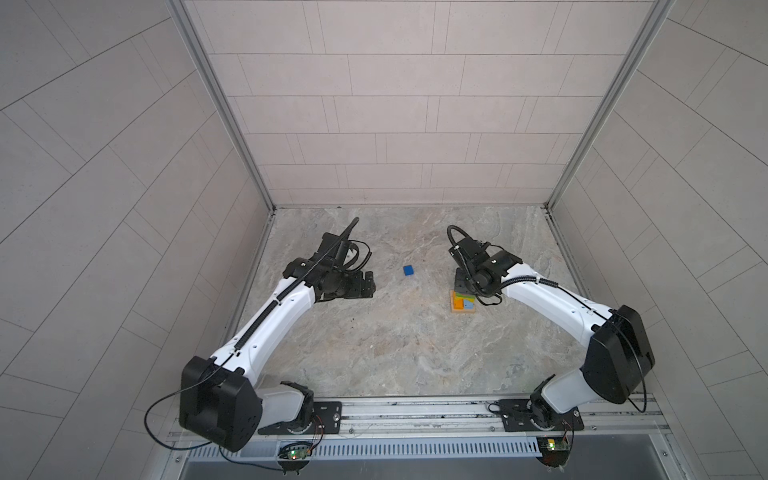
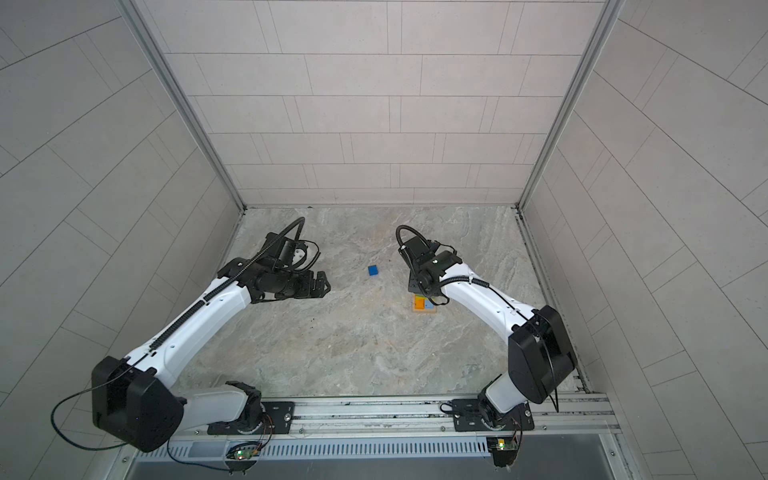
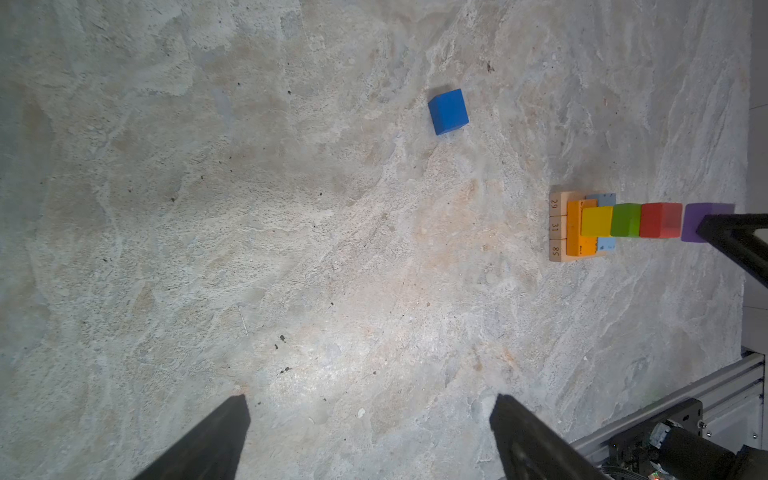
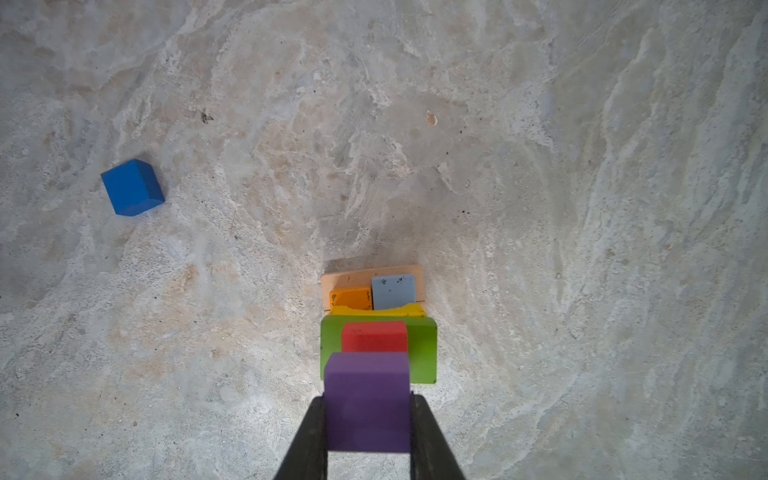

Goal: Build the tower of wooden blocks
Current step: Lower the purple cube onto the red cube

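Right of the middle of the bench [image 1: 415,353], toward its right edge: clamping the purple cube [image 4: 367,401] between the right jaws, holding it directly over the red cube [image 4: 374,336] topping the wood block tower [image 3: 602,226]; touching or not, impossible to tell. Leaving the dark-blue cube [image 1: 409,270] lying alone near the bench's middle, well apart from the tower. Hovering nearer the left edge with the left jaws spread wide, gripping nothing.

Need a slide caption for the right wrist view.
Right gripper shut on the purple cube over the red cube; dark-blue cube lies apart.
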You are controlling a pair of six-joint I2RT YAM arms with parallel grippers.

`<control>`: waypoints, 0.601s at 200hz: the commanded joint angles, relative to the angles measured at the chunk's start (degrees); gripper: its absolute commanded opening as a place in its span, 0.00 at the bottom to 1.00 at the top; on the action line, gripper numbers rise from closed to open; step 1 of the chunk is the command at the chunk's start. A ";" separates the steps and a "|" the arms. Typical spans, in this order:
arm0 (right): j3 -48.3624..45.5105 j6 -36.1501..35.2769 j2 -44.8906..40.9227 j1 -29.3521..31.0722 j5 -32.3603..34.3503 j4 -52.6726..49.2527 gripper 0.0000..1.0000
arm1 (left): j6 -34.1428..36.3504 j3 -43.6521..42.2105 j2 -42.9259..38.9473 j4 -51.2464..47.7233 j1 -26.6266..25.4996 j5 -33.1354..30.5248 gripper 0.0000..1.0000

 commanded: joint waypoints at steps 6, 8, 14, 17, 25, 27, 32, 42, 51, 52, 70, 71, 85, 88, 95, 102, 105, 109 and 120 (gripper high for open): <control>-0.63 -0.04 0.63 -0.59 0.01 -0.25 0.25 | 0.46 -0.43 0.18 0.42 0.53 0.09 0.98; -0.64 -0.01 0.63 -0.70 0.03 -0.20 0.25 | 0.46 -0.43 0.20 0.46 0.54 0.12 0.98; -0.77 -0.04 0.67 -0.73 0.00 -0.10 0.25 | 0.45 -0.44 0.20 0.45 0.54 0.12 0.98; -0.79 -0.04 0.70 -0.77 -0.01 -0.10 0.25 | 0.44 -0.43 0.17 0.41 0.52 0.22 0.98; -0.81 -0.04 0.84 -0.93 -0.10 -0.11 0.25 | 0.49 -0.43 0.27 0.41 0.54 0.17 0.98; -0.79 -0.04 0.86 -0.94 -0.11 -0.10 0.25 | 0.46 -0.43 0.24 0.41 0.54 0.23 0.98; -0.80 -0.04 0.86 -1.13 -0.18 -0.02 0.25 | 0.54 -0.42 0.29 0.47 0.54 0.17 0.98; -0.93 -0.23 0.89 -1.32 -0.20 -0.01 0.25 | 0.54 -0.43 0.22 0.41 0.57 0.22 0.98; -0.99 -0.28 0.91 -1.51 -0.31 0.11 0.25 | 0.54 -0.43 0.26 0.40 0.52 0.26 0.98; -1.02 -0.29 0.90 -1.54 -0.36 0.10 0.25 | 0.54 -0.43 0.28 0.41 0.49 0.26 0.98; -1.38 -0.54 0.85 -1.83 -0.99 0.50 0.25 | 0.53 -0.44 0.26 0.44 0.61 0.25 0.98; -1.39 -0.55 0.87 -1.83 -1.00 0.55 0.25 | 0.53 -0.44 0.28 0.43 0.58 0.30 0.98; -1.49 -0.91 0.95 -1.92 -1.45 0.86 0.25 | 0.54 -0.43 0.27 0.41 0.63 0.25 0.98; -1.50 -0.97 0.90 -1.91 -1.54 0.82 0.25 | 0.54 -0.36 0.27 0.45 0.61 0.25 0.98; -1.50 -1.10 0.94 -1.93 -1.67 0.87 0.25 | 0.50 -0.43 0.28 0.43 0.61 0.29 0.98; -1.56 -1.26 0.91 -1.96 -1.79 0.89 0.25 | 0.54 -0.43 0.29 0.49 0.63 0.26 0.98; -1.62 -1.33 0.94 -1.96 -1.73 0.92 0.25 | 0.54 -0.43 0.29 0.43 0.63 0.25 0.98; -1.59 -1.35 0.87 -1.91 -1.73 0.89 0.25 | 0.54 -0.43 0.29 0.41 0.63 0.26 0.98; -1.82 -1.55 0.72 -1.92 -1.72 0.93 0.25 | 0.54 -0.43 0.29 0.41 0.63 0.27 0.98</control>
